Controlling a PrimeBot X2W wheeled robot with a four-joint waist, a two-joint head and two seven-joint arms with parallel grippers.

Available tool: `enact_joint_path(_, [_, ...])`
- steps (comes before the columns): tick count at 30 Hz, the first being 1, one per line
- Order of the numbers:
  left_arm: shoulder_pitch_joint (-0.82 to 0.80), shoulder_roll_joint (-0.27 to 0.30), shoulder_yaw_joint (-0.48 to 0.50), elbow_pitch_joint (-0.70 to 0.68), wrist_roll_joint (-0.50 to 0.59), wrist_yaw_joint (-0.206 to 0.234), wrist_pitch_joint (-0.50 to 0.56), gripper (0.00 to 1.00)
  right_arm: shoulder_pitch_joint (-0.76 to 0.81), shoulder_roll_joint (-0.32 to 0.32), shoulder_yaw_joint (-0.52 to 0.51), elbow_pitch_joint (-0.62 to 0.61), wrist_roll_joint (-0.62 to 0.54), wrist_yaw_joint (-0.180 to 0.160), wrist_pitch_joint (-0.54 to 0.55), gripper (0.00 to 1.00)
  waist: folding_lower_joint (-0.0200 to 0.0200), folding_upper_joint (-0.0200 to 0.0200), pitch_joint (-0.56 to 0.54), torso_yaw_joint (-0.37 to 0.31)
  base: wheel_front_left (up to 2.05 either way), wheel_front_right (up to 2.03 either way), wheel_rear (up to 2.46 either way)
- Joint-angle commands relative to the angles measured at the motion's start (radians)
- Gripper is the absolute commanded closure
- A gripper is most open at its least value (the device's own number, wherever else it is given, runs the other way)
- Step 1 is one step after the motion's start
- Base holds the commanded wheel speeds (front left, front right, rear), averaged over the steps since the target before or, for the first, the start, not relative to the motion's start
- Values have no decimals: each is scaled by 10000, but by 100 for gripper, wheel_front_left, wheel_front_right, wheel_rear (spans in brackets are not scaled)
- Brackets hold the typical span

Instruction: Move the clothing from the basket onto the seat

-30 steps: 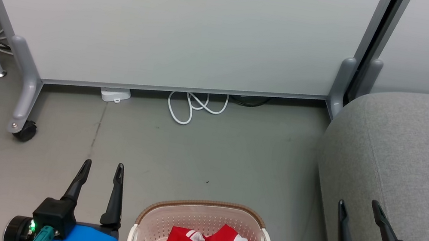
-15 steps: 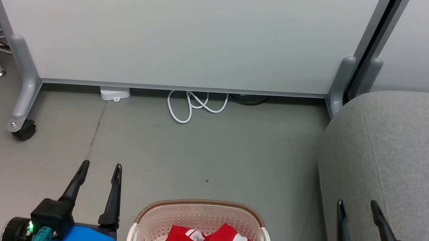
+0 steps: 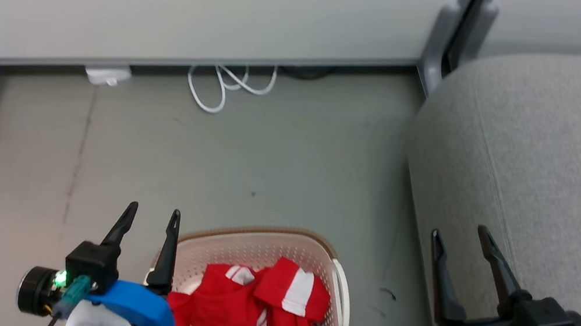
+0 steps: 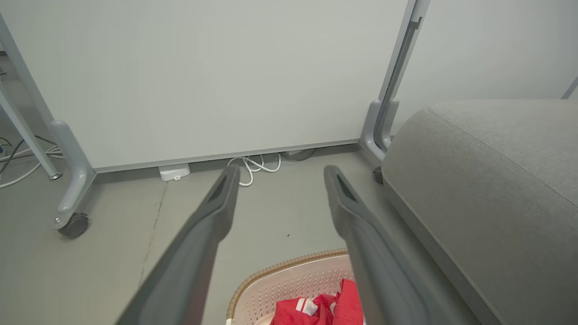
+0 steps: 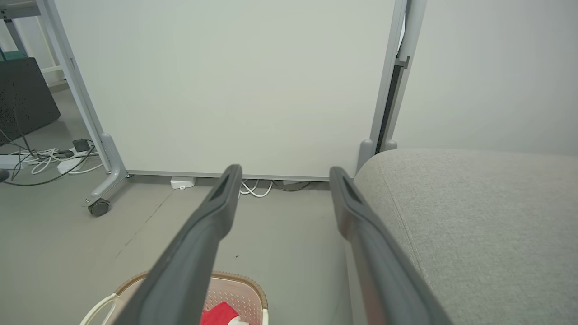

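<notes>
Red clothing [image 3: 242, 308] lies in the basket [image 3: 254, 238] beside the grey seat [image 3: 560, 173]. Left gripper [image 3: 154, 208], perhaps above its rim, and right gripper [image 3: 459, 231] gape wide, empty.

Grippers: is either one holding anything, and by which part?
Nothing is held. The left gripper and the right gripper both stand open and empty; the red clothing lies loose in the basket.
</notes>
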Motion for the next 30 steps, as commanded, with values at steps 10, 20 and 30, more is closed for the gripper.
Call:
enact_joint_path(10, [-2507, 218, 72, 3227, -198, -206, 543, 0, -1263, -22, 487, -338, 488, 5, -255, 0, 0, 0, 3275, -2006, 0, 0, 0])
enact_joint_path(20, [-4421, 656, 242, 5591, -368, 60, 1731, 0, -1988, -19, 1129, -527, 1180, 5, -358, 0, 0, 0, 5162, -2946, 0, 0, 0])
enact_joint_path(30, [-5467, 1131, 174, 6876, -202, 800, 2500, 0, -2116, -21, 1594, -929, 1756, 5, -359, 0, 0, 0, 6099, -3409, 0, 0, 0])
